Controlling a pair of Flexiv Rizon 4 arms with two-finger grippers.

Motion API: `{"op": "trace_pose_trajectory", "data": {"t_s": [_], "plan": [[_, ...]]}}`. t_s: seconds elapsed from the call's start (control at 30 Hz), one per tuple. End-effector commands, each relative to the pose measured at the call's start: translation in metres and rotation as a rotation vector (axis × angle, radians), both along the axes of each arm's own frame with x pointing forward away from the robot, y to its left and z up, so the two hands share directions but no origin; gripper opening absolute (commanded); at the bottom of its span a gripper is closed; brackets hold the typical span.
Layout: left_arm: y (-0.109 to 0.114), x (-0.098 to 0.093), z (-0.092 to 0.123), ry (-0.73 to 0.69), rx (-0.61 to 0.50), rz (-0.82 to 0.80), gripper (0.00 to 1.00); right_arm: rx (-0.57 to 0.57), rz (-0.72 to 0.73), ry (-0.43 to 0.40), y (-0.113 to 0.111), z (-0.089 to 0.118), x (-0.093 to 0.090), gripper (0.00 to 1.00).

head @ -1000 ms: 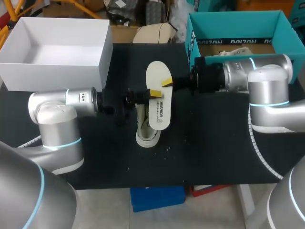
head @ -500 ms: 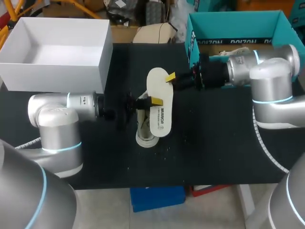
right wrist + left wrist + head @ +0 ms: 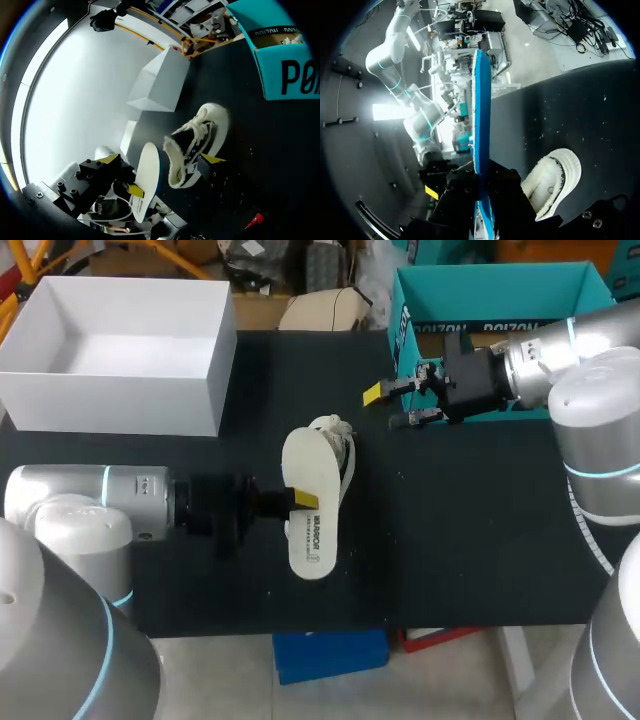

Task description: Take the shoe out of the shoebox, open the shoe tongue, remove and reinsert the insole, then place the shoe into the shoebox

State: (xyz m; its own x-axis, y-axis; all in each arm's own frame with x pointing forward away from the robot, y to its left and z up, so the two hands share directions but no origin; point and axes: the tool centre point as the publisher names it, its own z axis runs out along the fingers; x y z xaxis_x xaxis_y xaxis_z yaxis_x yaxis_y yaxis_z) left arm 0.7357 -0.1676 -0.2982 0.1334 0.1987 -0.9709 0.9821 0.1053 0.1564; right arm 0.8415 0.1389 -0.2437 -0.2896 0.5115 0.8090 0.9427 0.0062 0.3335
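The shoe (image 3: 340, 436) is out of the shoebox and sits on the black table (image 3: 480, 540), near its middle. It is a cream-white sneaker with laces and a fluffy collar; in the right wrist view (image 3: 196, 142) its opening is turned toward the camera.

The white insole (image 3: 308, 508) is outside the shoe, held just over and beside the shoe's near end. Whether it touches the shoe, the views do not show. In the left wrist view the insole (image 3: 480, 125) stands on its edge and shows a blue underside.

The left gripper (image 3: 298, 500) is clamped on the insole from two sides, one yellow tip lying on its upper face. The left arm (image 3: 100, 505) comes toward the shoe low from the left.

The right gripper (image 3: 388, 408) hangs beyond the shoe on its right, well apart from it. Its fingers are spread and grip nothing.

The teal shoebox (image 3: 490, 285) stands far right of the shoe, at the table's back edge, with the right arm (image 3: 580, 350) in front of it. A white box (image 3: 215, 370) with no lid stands far left of the shoe.
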Motion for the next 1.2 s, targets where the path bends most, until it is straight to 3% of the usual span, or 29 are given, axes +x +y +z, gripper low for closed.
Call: {"op": "trace_pose_trajectory", "data": {"t_s": [0.03,0.2,0.53,1.2], "plan": [[0.019,-0.038,0.003,0.023,0.061,0.029,0.00,-0.074,-0.063,-0.056,-0.021,0.013,-0.031,1.00],[0.026,-0.054,0.002,0.031,0.098,0.025,0.00,-0.121,-0.102,-0.098,-0.038,0.020,-0.055,1.00],[0.034,-0.072,-0.002,0.052,0.120,0.015,0.00,-0.173,-0.170,-0.096,-0.064,0.030,-0.093,1.00],[0.033,-0.071,-0.014,0.087,0.133,-0.015,0.00,-0.216,-0.188,-0.035,-0.078,0.024,-0.130,1.00]]}}
